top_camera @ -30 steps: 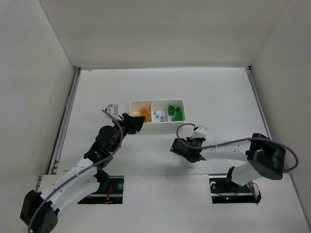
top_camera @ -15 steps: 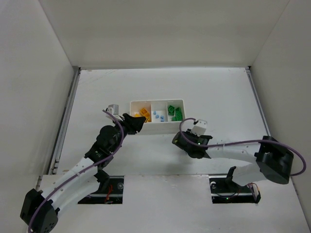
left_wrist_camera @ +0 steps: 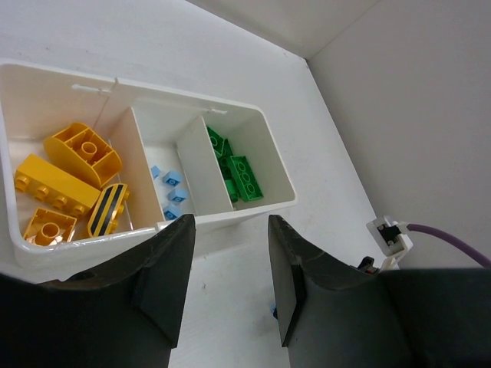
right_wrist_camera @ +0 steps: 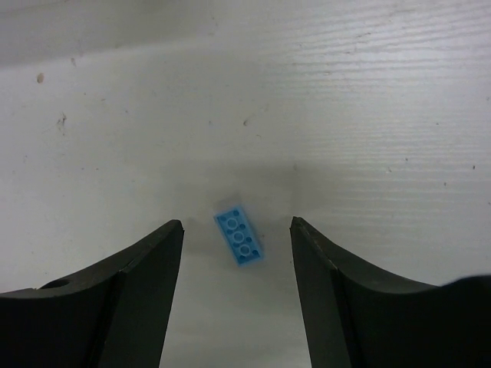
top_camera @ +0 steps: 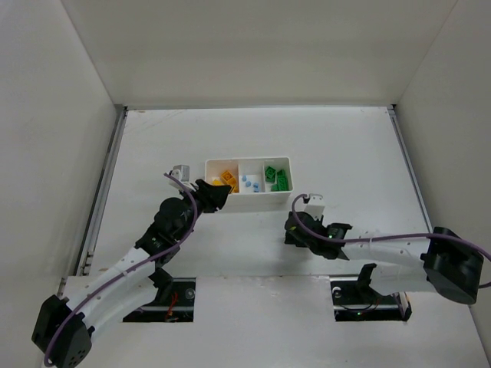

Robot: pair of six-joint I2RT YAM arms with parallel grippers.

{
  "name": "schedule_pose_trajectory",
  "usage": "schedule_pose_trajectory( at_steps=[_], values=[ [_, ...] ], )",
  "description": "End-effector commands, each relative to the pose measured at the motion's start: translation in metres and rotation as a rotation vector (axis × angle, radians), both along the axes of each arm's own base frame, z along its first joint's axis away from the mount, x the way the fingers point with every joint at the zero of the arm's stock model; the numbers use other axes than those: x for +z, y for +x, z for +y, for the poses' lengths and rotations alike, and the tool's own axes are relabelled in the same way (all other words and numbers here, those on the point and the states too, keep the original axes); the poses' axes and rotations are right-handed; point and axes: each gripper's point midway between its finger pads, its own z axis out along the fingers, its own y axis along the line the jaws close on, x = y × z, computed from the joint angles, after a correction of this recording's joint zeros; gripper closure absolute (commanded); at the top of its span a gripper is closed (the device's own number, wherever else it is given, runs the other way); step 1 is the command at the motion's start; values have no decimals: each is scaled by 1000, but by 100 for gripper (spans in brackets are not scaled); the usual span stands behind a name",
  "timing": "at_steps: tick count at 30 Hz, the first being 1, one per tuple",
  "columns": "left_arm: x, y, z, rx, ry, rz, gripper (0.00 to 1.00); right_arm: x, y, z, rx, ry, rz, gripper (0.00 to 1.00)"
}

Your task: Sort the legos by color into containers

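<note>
White desk (right_wrist_camera: 383,92) carries one blue lego (right_wrist_camera: 239,237); we judge it light, rigid, slick, so pinch its long sides. Right claw (right_wrist_camera: 234,224) gapes astride it, not touching; left claw (left_wrist_camera: 229,226) part-open, empty.

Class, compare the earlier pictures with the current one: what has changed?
The right hand shifted slightly rightward and opened over a blue lego lying on the table. The left hand, tray and sorted legos stayed put.

No readable text, white tray (left_wrist_camera: 268,153) unlabelled, studs of legos (left_wrist_camera: 57,192) clearly visible
</note>
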Motion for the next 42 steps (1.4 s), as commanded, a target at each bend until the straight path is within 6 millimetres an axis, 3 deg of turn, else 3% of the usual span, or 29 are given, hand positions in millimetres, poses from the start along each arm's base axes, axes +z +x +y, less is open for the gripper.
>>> schedule_pose_trajectory(
  at_steps=[1, 12, 15, 17, 32, 40, 42],
  values=[
    [14, 2, -2, -2, -33, -52, 60, 15, 13, 23, 84, 38, -40, 38],
    [14, 4, 1, 14, -29, -55, 60, -12, -4, 21, 97, -119, 70, 62],
    [14, 4, 2, 17, -29, -55, 60, -16, -12, 20, 109, -144, 89, 61],
    [14, 5, 3, 18, -27, -55, 60, -20, -20, 16, 104, -167, 109, 56],
    [15, 5, 7, 32, -22, -62, 60, -21, -50, 20, 167, -154, 177, 56],
    [15, 5, 8, 33, -24, -64, 60, -26, -51, 17, 152, -190, 193, 72],
    [15, 3, 7, 26, -24, -66, 60, -26, -47, 19, 148, -195, 176, 81]
  ],
)
